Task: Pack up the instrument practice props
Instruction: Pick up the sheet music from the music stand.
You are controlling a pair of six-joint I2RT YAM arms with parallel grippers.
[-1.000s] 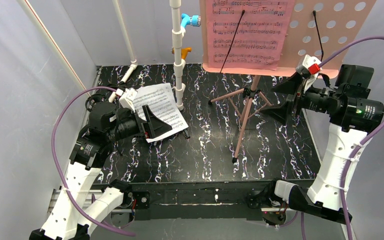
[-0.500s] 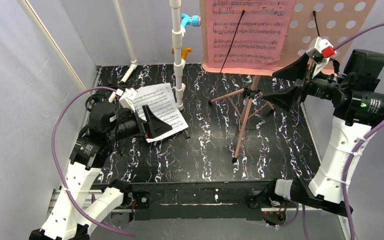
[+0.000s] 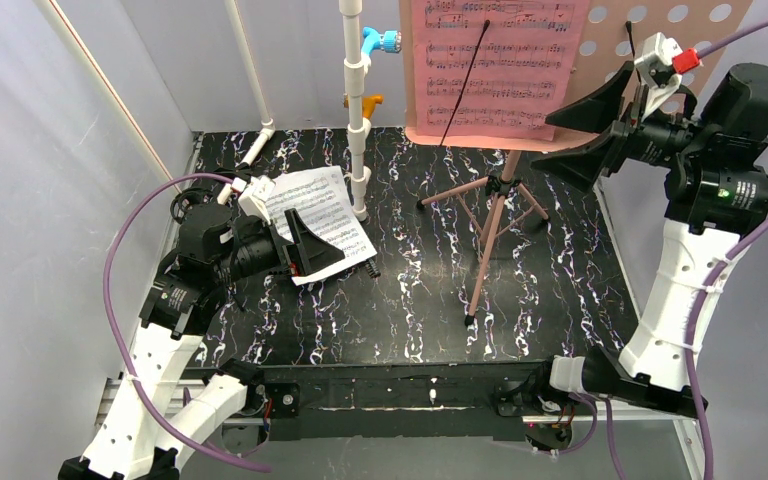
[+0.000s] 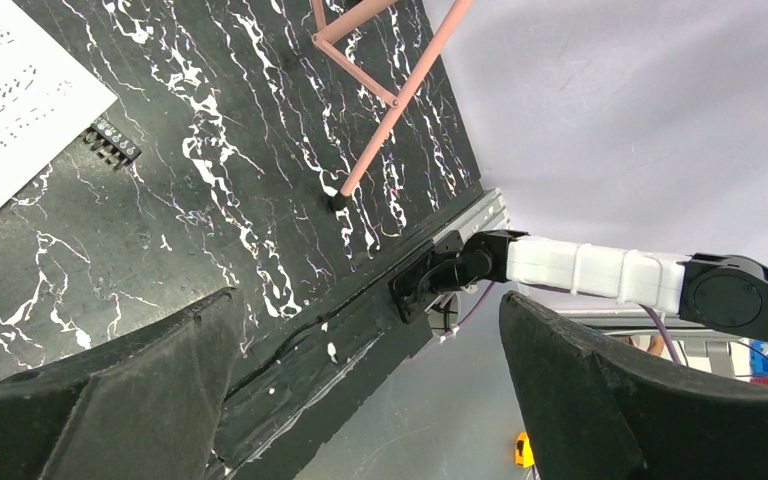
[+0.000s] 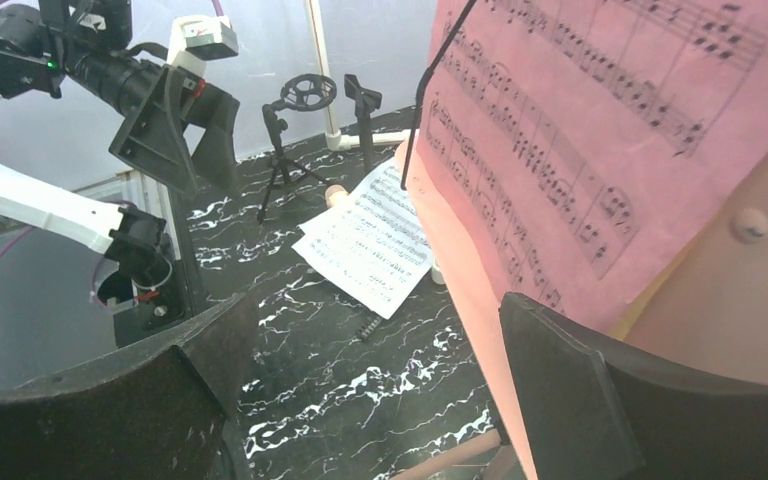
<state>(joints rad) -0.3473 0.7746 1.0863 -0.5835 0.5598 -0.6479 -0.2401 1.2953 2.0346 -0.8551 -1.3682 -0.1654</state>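
Observation:
The pink music stand (image 3: 492, 225) stands on its tripod at the back right, its hole-punched desk (image 3: 665, 55) up top. A pink sheet-music page (image 3: 490, 60) rests on the desk under a black wire. A white page (image 3: 322, 212) lies flat on the table at left. My right gripper (image 3: 560, 142) is open, raised beside the desk's lower edge. In the right wrist view the pink page (image 5: 600, 130) fills the right side, and the desk's edge runs just inside the right finger (image 5: 570, 400). My left gripper (image 3: 312, 245) hangs open over the white page's near edge, holding nothing.
A white pipe frame (image 3: 357, 110) with blue and orange fittings rises behind the white page. A small black comb-like clip (image 3: 370, 268) lies by that page's corner. The stand's front leg (image 4: 390, 105) reaches toward the table's near edge. White walls close in on both sides.
My right arm has lifted and swung toward the stand's desk, its open gripper climbing from beside the tripod hub to the desk's lower edge. The left arm has not moved.

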